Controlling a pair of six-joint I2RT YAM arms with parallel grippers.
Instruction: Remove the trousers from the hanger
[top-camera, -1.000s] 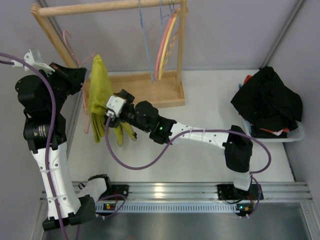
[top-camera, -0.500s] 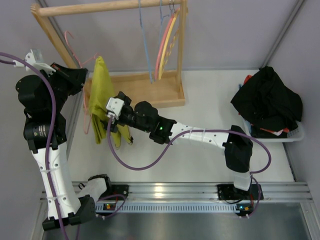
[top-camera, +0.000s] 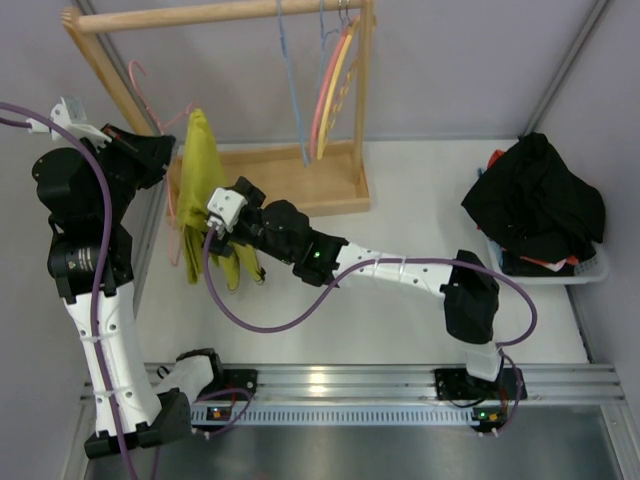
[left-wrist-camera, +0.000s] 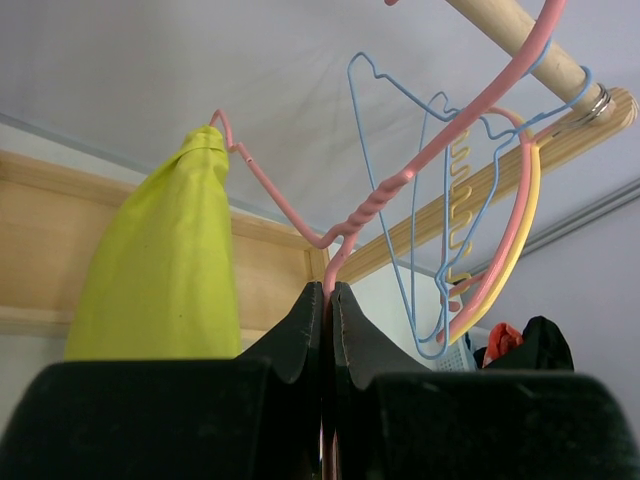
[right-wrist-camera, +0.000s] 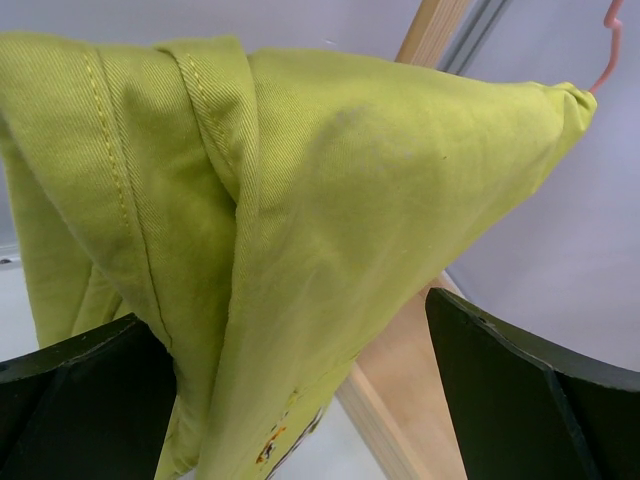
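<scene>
Table (top-camera: 400, 200): basket (top-camera: 585, 275) holds black clothes (top-camera: 535, 200); trousers (top-camera: 200, 190) draped on hanger (left-wrist-camera: 385, 192).

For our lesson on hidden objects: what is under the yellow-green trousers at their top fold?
The pink hanger: its wire shows only where it leaves the fold of the trousers. The stretch inside the fold is covered by cloth.
</scene>
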